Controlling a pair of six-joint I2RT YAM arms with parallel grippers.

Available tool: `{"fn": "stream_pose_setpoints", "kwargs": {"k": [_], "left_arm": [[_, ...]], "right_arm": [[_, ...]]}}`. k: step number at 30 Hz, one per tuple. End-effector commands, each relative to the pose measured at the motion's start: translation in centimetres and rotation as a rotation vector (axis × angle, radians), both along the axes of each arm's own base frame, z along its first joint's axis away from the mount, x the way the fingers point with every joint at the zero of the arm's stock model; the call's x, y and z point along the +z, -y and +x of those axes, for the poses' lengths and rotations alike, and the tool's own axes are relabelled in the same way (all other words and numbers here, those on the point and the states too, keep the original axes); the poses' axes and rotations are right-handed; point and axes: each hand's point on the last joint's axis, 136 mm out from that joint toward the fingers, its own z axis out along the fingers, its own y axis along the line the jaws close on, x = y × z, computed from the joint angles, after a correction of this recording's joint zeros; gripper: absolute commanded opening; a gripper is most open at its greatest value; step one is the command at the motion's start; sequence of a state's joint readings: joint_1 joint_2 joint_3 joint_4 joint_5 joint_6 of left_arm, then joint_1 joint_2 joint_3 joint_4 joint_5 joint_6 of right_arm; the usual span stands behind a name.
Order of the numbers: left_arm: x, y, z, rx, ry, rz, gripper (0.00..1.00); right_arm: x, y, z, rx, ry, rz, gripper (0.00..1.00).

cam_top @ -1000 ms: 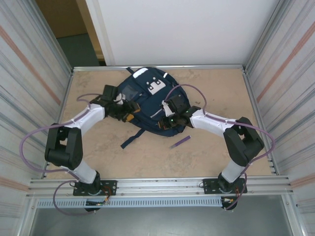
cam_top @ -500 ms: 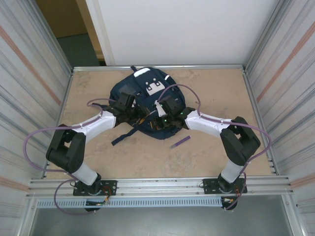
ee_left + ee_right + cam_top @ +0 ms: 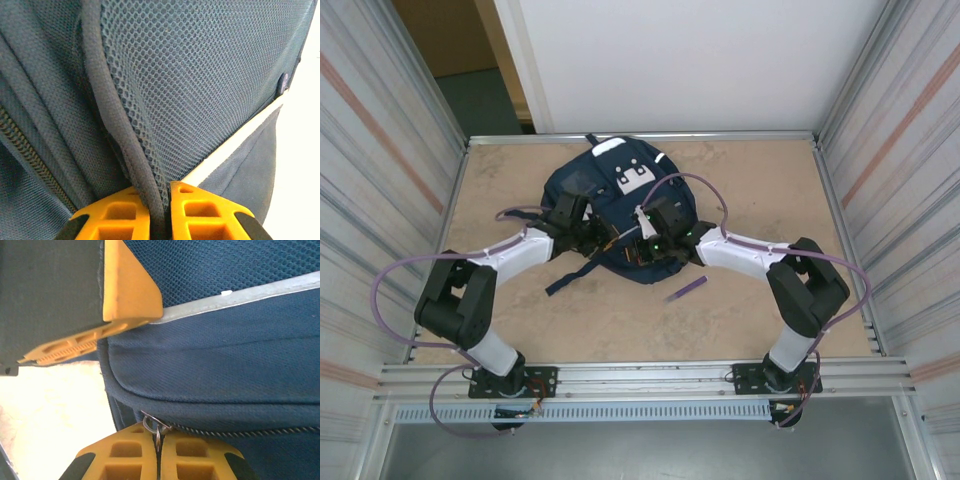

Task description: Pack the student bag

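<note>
Noted the left gripper [image 3: 160,192] had just drawn its orange fingers in from a wide spread to a narrow pinch, and the dark piped seam [image 3: 120,145] at the edge of the mesh panel ran straight down between them; I read that as a firm hold on the fabric. The right gripper [image 3: 158,434] sat pressed shut, with the small metal zipper pull [image 3: 152,426] nipped at its fingertips and the zip track running off to the right of them. The student bag [image 3: 620,195], a navy backpack, lay flat on the table [image 3: 770,190] directly beneath and beyond both sets of fingers, which met over its near half. My reading: with one side anchoring cloth and the other on the pull, the pair looked set to draw the zip and open a compartment, so packing itself had not begun. A purple pen-like stick [image 3: 686,290] lay on the table just short of the right fingers, not yet packed. Against the view a second earlier, the left fingers had come off the bag's left flank and inward onto its middle, the bag had bunched rounder and slid slightly left, its loose strap [image 3: 570,280] had trailed left too, and the purple stick had stayed put.
</note>
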State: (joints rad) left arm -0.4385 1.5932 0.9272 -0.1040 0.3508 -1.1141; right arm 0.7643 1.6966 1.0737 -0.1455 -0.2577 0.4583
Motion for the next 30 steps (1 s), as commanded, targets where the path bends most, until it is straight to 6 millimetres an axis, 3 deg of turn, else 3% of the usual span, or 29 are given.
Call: {"fn": "stream_pose_setpoints", "kwargs": {"k": [1, 11, 15, 18, 21, 24, 27, 30], "left_arm": [[0.0, -3.2, 1.6, 0.049, 0.043, 0.085, 0.00], [0.7, -7.8, 3.7, 0.020, 0.040, 0.094, 0.00], [0.8, -8.5, 4.9, -0.020, 0.041, 0.125, 0.00], [1.3, -9.3, 6.7, -0.004, 0.038, 0.162, 0.00], [2.0, -10.4, 9.0, 0.065, 0.036, 0.153, 0.28], [3.3, -11.1, 10.1, 0.097, 0.024, 0.101, 0.40], [4.9, -11.9, 8.9, 0.097, 0.033, 0.125, 0.48], [5.2, -13.2, 5.8, 0.107, 0.007, 0.174, 0.54]], "right_arm": [[1.2, 2.4, -0.4, -0.004, 0.040, -0.038, 0.00], [0.7, 10.6, 1.8, -0.142, 0.045, -0.130, 0.00], [1.2, 11.0, 2.1, -0.132, 0.055, -0.144, 0.00], [1.6, 9.5, 1.9, -0.098, 0.067, -0.148, 0.00], [1.3, 6.6, 1.7, -0.071, 0.060, -0.109, 0.00], [1.0, 2.6, 1.8, -0.032, 0.040, -0.062, 0.00], [1.5, -1.0, 2.2, -0.007, 0.048, -0.005, 0.00], [2.0, -3.7, 2.4, 0.018, 0.042, 0.048, 0.00]]}}
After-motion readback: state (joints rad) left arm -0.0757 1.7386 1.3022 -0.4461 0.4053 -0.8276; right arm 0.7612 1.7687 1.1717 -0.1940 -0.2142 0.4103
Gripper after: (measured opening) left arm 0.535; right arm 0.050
